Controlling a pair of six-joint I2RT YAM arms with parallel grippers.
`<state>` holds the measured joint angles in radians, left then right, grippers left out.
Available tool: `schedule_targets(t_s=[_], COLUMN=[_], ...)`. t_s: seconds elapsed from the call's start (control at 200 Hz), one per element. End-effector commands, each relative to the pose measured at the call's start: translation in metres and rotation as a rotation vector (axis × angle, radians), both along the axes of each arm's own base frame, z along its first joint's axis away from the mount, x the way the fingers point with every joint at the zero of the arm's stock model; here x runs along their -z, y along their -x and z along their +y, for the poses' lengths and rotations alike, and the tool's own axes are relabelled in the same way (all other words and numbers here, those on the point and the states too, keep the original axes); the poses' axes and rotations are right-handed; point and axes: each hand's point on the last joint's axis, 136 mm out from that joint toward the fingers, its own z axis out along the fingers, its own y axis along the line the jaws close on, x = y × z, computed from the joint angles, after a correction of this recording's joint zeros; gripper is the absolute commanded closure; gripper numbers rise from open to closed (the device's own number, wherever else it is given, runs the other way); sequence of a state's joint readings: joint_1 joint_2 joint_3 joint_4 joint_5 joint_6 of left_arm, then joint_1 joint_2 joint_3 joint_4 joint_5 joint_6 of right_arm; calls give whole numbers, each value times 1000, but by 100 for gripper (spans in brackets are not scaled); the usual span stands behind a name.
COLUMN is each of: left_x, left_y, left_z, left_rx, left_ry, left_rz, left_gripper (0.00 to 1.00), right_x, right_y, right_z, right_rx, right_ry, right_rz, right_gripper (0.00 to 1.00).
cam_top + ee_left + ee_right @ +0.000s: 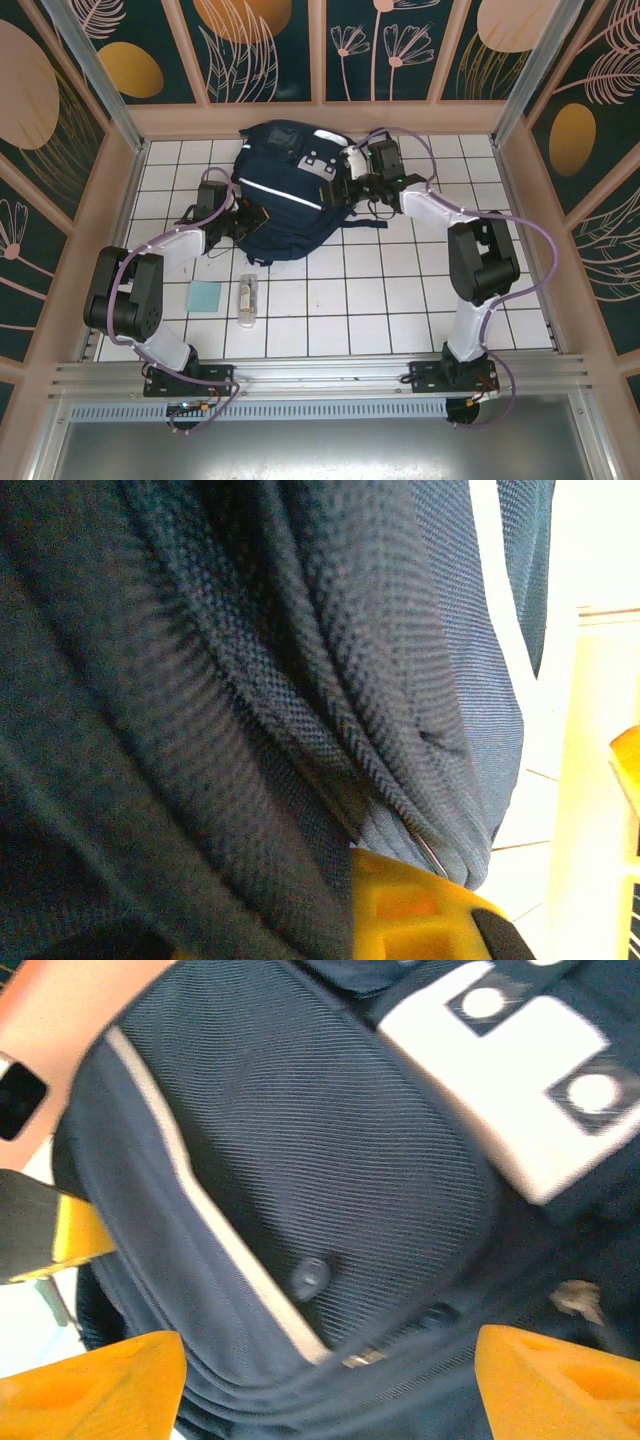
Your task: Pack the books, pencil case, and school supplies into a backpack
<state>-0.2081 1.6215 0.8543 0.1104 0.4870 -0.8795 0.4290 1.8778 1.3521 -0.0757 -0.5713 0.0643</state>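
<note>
Bright overhead light, blurred wrist close-ups

You see the backpack [285, 190] lying at the far middle of the white tiled table [400, 300]. Your left gripper [243, 218] is at its near-left edge and your right gripper [348, 186] at its right side. Nearer you, a pale-teal card [205, 296] lies just beside a small clear packet [248, 298], both apart from the backpack.

White links and black joints are seen on the left arm [170, 243] and right arm [432, 208]. Lilac cables [551, 262] are looped alongside, and black bases [190, 380] are bolted to the rail [320, 372]. Orange-yellow fingers [95, 1385] are fitted farthest from it.
</note>
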Motion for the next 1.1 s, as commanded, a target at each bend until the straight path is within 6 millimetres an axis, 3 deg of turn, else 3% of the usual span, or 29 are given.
schedule_targets(t_s=[0.0,0.345,0.505,0.63,0.821,0.876,1.096], left_x=[-27,-31,-33,-35,-31,-29,-25], left_y=[-10,-7,-8,-7,-7,-8,-18], left_z=[-4,-6,-10,-15,-30,-35,-43], left_rx=[-4,-19,-14,-15,-26,-28,-37], left_ry=[55,98,114,129,135,137,151], left_rz=[-105,-112,-116,-119,-123,-127,-127], left_gripper=[97,96,96,96,96,96,96], right_x=[7,49,66,76,56,49,48], right_y=[0,-15,-6,16,51,69,111], right_z=[18,23,34,44,53,61,59], right_rx=[-24,34,2,-47,-107,-142,-158], right_ry=[-103,-82,-56,-47,-67,-77,-53], right_rz=[49,102,139,180,207,222,280], right_gripper=[21,9,6,6,6,6,7])
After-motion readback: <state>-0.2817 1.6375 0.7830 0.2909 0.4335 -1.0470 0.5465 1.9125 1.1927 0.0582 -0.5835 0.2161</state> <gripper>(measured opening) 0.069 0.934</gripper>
